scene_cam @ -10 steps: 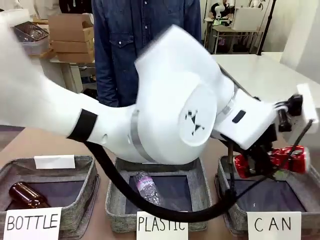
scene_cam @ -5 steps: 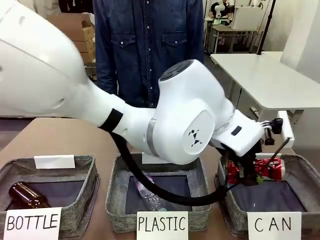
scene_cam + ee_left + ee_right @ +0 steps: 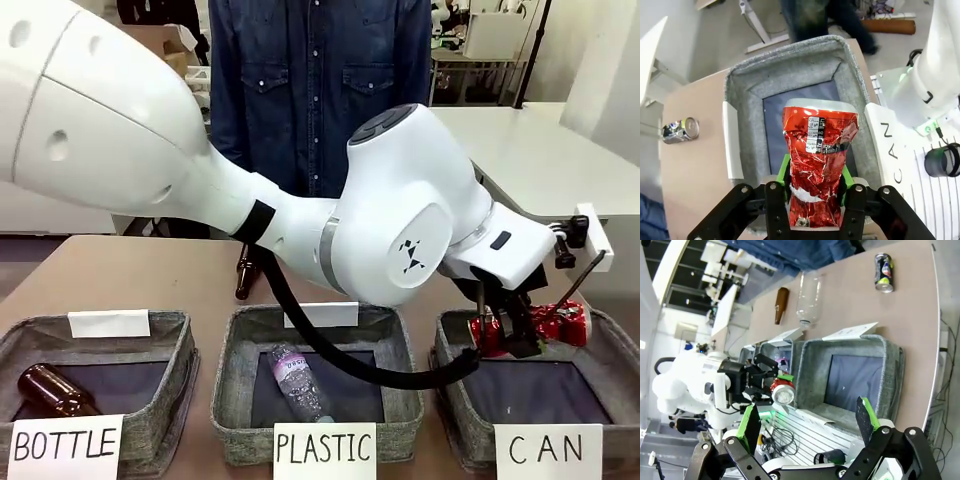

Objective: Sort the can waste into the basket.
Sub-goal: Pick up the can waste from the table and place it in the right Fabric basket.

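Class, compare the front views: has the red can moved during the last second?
Yes, slightly: the red can sits a little lower and farther from the camera, closer to the far rim of the CAN basket.

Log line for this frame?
left gripper: shut on red can, over CAN basket | right gripper: open | dark can: on table

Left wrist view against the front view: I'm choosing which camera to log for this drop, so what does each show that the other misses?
Left wrist, not front: a dark can lying on the table beside the CAN basket. Front, not left wrist: a brown bottle in the BOTTLE basket and a clear bottle in the PLASTIC basket. Both: the crushed red can between the left jaws, over the CAN basket.
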Controlling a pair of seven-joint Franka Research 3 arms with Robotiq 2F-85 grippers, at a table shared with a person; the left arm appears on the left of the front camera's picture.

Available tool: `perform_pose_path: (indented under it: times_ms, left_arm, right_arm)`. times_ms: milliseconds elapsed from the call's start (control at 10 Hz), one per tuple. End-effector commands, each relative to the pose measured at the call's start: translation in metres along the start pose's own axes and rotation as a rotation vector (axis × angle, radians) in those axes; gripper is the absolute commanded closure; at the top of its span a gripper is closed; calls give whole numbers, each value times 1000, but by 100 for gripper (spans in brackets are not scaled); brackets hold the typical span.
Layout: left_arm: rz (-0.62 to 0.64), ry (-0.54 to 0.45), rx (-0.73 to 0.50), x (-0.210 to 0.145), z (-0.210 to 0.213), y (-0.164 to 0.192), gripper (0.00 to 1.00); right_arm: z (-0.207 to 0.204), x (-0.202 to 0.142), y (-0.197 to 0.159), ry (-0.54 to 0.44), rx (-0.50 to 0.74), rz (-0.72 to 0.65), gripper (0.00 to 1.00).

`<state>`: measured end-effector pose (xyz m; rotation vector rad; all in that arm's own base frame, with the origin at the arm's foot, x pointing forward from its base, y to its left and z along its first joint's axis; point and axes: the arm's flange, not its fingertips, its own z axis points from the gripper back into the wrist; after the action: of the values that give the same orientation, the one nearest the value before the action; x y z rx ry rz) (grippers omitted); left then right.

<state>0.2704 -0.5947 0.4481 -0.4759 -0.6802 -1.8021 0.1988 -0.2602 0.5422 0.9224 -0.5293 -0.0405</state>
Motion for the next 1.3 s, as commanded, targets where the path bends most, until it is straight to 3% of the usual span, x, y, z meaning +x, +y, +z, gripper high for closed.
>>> perform_pose_path:
  times_ms: [0,100,700,800,900,1200]
  left_arm:
    - [5,13,-25,8,1,4,18]
    - [2,9,-29,8,2,2,1]
    - [10,9,-30,7,15,-9,0]
    - [56,55,-52,5,25,-11,0]
    - [134,98,-178,-1,45,-18,0]
    - [192,199,-173,-54,183,-48,0]
  right_arm:
    - [0,2,2,-14,3,-16,0]
    - [0,2,2,-14,3,-16,0]
    - [0,2,2,-14,3,-16,0]
    - [0,2,2,-14,3,-16,0]
    - [0,2,2,-14,3,-16,0]
    - [0,2,2,-14,3,-16,0]
